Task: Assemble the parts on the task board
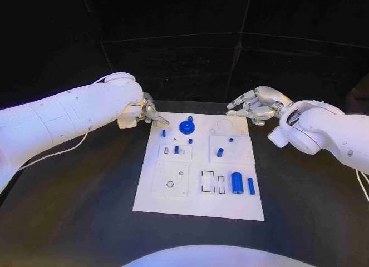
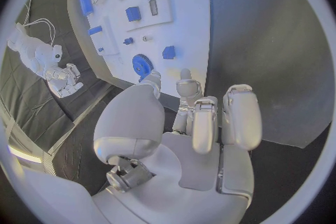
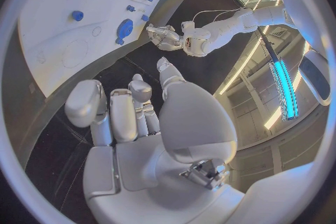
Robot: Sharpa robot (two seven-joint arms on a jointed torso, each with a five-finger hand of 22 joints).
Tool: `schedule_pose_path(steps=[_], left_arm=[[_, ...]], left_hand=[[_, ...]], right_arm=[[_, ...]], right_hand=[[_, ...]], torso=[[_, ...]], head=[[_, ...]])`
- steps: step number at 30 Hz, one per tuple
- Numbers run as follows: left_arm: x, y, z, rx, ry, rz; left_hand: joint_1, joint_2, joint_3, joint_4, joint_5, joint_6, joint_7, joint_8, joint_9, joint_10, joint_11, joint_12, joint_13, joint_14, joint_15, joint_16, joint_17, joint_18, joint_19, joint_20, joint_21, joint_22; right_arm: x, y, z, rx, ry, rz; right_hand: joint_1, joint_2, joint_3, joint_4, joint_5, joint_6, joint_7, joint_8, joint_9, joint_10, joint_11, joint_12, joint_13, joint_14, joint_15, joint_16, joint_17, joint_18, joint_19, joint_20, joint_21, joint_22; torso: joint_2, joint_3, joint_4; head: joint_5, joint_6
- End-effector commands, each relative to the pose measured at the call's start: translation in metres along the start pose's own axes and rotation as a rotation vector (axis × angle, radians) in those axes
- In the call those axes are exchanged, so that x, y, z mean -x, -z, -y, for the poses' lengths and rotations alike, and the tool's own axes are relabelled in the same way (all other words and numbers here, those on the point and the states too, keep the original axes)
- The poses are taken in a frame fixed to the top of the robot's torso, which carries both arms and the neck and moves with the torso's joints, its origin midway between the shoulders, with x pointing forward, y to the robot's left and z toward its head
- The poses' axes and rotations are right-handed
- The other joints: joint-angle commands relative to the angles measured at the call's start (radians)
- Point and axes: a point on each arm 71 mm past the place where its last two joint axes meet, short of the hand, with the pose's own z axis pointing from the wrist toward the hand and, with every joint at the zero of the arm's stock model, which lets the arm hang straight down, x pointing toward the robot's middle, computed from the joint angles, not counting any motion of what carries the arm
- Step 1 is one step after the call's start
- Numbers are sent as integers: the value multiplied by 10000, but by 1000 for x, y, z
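Where the head view looks down, one white task board (image 1: 198,194) lies mid-tabletop (image 1: 72,222), carrying one blue gear (image 1: 187,126), two large blue cylinders (image 1: 236,183) and five small blue parts (image 1: 220,152). No writing is legible. Left hand (image 1: 144,114) and right hand (image 1: 255,107) hover off its far corners.

In the left wrist view, the left hand's fingers (image 2: 241,115) hang loosely apart, grasping nothing, near the gear (image 2: 142,63).

In the right wrist view, the right hand's fingers (image 3: 122,115) are likewise released and empty.
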Motion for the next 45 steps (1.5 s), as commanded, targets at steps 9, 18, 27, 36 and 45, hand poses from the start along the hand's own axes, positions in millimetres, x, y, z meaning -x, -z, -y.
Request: schedule_pose_path(steps=[9,18,27,36,45], left_arm=[[-12,-7,9,-279,-344,-490],[-18,-8,12,-317,-546,-675],[-21,-9,13,-299,-602,-709],[-20,-9,15,-490,-435,-461],[-20,-8,18,-783,-394,-411]], left_hand=[[25,185,-132,-6,17,126,-25,17,-26,31,-17,94,64,1035,34,33,2635,25,50,33,28,60],[154,260,-209,-57,18,196,-51,56,-48,54,-37,131,89,1035,17,33,2635,21,58,20,42,88],[466,459,-236,-183,21,244,-71,96,-88,58,-59,148,81,1035,-2,33,2635,21,58,1,41,96],[1114,911,18,-531,20,264,-95,167,-128,42,-80,144,42,1035,-26,33,2635,29,43,-22,7,64],[1971,1210,540,-1171,21,224,-160,204,-172,7,-143,104,-11,1035,-69,33,2635,48,10,-54,-68,-23]], right_arm=[[-1,-1,-3,171,3,-92],[-2,-2,-3,175,3,-111],[-2,-2,-3,168,1,-121],[-2,-3,-3,170,-1,-136],[-3,-3,-3,161,-5,-172]], right_hand=[[27,79,-80,-13,90,-103,-3,68,-13,-89,5,-56,-26,269,-26,-27,-13,102,-36,0,-25,-17],[27,79,-80,-13,90,-103,-3,68,-13,-89,5,-56,-26,269,-26,-27,-13,102,-36,0,-25,-17],[36,86,-86,-11,116,-105,-3,74,-13,-91,5,-56,-31,270,-26,-32,-16,101,-33,-1,-26,-14],[36,86,-86,-11,116,-105,-3,74,-13,-91,5,-56,-31,270,-26,-32,-16,101,-33,-1,-26,-14],[47,97,-93,-9,146,-108,-3,81,-13,-97,4,-61,-42,270,-27,-40,-23,103,-33,-1,-34,-24]], torso=[[-9,6,11],[-10,6,11],[-14,4,18],[-16,2,15],[-9,3,17]], head=[[-4,-20],[-13,-23],[-21,-38],[-28,-53],[-50,-82]])
